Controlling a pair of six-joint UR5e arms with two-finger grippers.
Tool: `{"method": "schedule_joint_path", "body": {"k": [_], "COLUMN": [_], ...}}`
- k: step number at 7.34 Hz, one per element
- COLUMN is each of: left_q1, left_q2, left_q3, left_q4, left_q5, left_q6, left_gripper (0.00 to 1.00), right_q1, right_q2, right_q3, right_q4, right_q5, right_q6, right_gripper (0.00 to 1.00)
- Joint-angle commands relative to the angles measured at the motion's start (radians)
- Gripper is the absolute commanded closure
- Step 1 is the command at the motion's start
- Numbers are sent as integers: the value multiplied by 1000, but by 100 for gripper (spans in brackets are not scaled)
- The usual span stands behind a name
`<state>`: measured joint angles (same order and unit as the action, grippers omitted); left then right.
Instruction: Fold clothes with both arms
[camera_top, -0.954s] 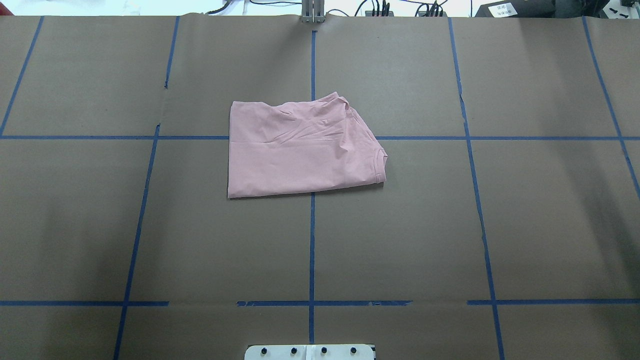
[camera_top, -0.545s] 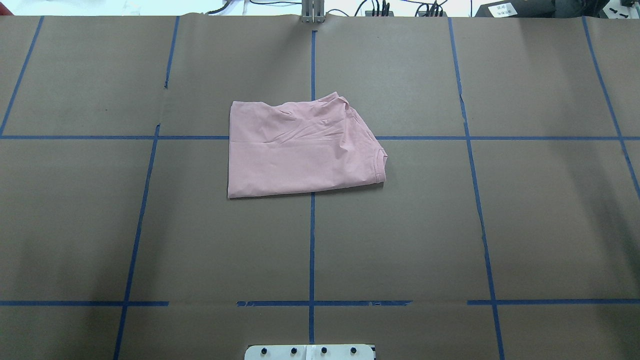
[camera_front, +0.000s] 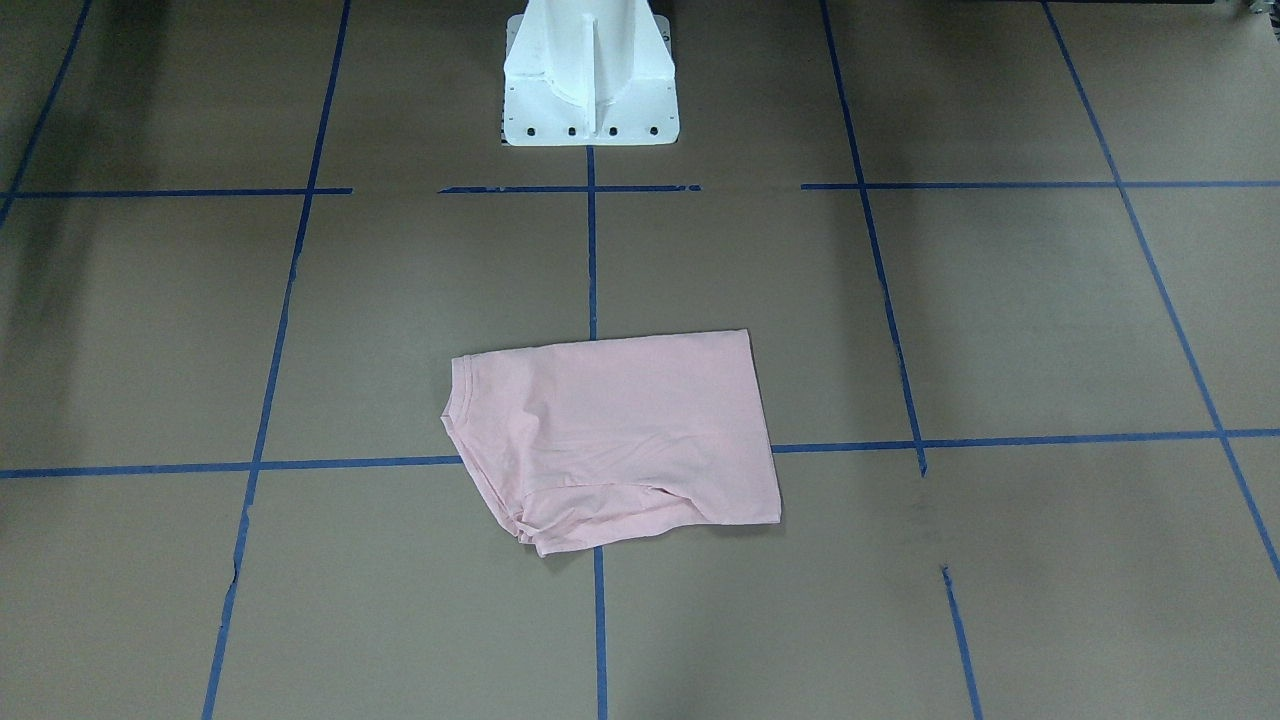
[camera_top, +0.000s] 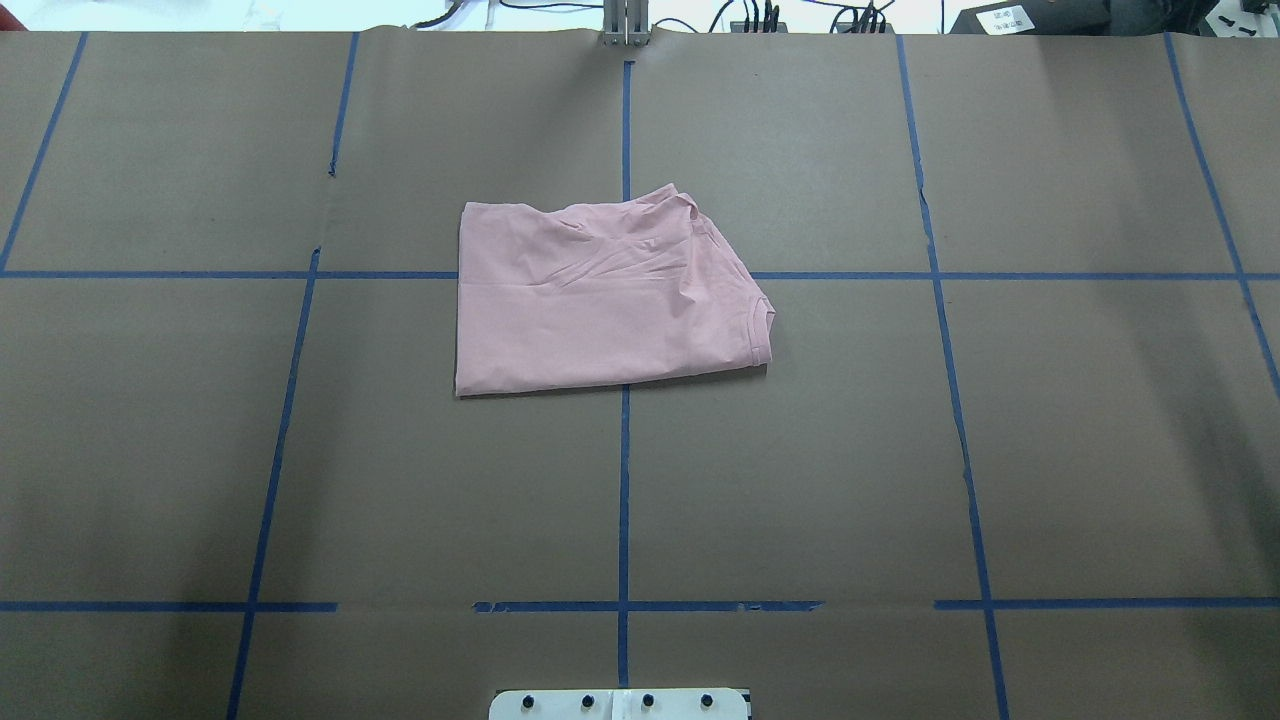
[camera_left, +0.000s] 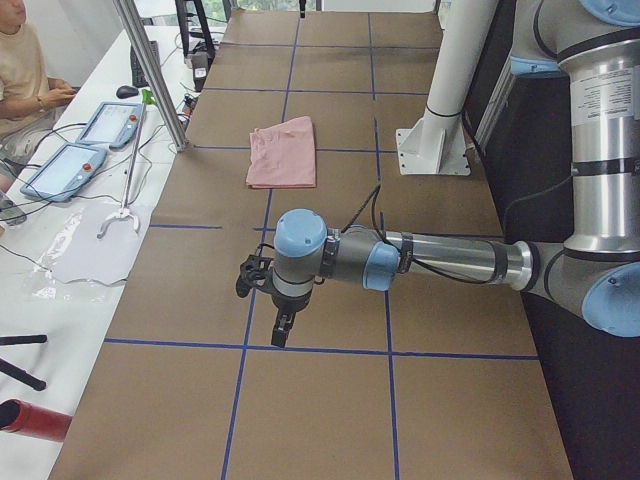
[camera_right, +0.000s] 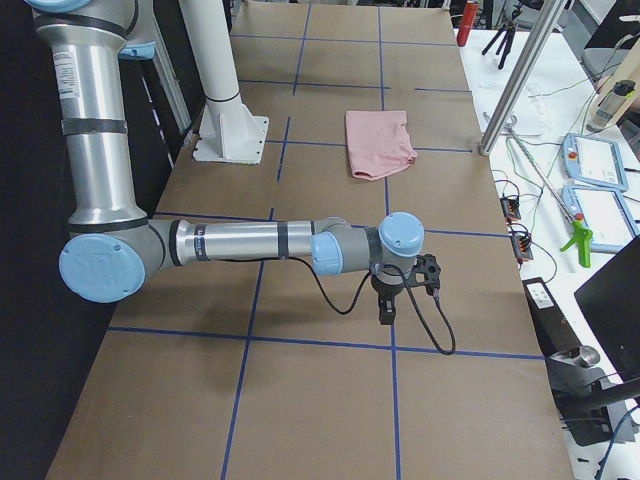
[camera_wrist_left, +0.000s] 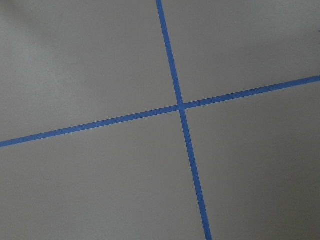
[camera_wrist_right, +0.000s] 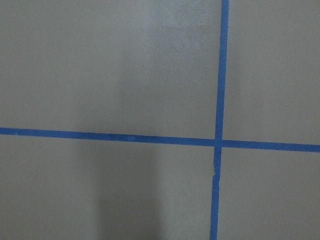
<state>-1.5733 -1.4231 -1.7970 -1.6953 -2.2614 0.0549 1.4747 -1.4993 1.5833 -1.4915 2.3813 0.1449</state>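
I judge the T-shirt (camera_top: 600, 305) folded, so the best move is to stay well apart from it. Whether the left gripper (camera_left: 283, 328) or right gripper (camera_right: 386, 312) has its fingers parted, I cannot tell

I count one pale pink folded fabric T-shirt (camera_top: 600, 300), two grey metal jointed arms (left arm (camera_left: 450, 262), right arm (camera_right: 240, 243)), one white pedestal base (camera_front: 588, 80), two blue-edged flat control tablets (camera_left: 60, 170) (camera_left: 108, 122), one seated person (camera_left: 20, 70).
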Motion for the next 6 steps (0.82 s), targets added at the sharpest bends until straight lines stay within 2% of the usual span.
{"method": "schedule_joint_path", "body": {"k": [1,2,3,4,6], "left_q1": [1,1,1,1,1], "left_q2": [6,3,-8,-31,-20], "left_q3": [13,13,-4,4,4], "left_q4": [3,50,172,236,232], "left_q5": [3,2,-1,2,-1], "left_q6": [2,2,0,-6,-6], "left_gripper": [0,0,0,0,0], "right_q1": [7,7,7,7,7], "right_q2": [-27,-27,-28,-27,-33], "right_q3": [52,53,55,53,58], "right_q4": [-38,-36,-35,-35,-33], "right_q5": [-8,-8,-8,-10,-10], "right_q6": [-1,-1,-1,-1,-1], "right_gripper": [0,0,0,0,0]}}
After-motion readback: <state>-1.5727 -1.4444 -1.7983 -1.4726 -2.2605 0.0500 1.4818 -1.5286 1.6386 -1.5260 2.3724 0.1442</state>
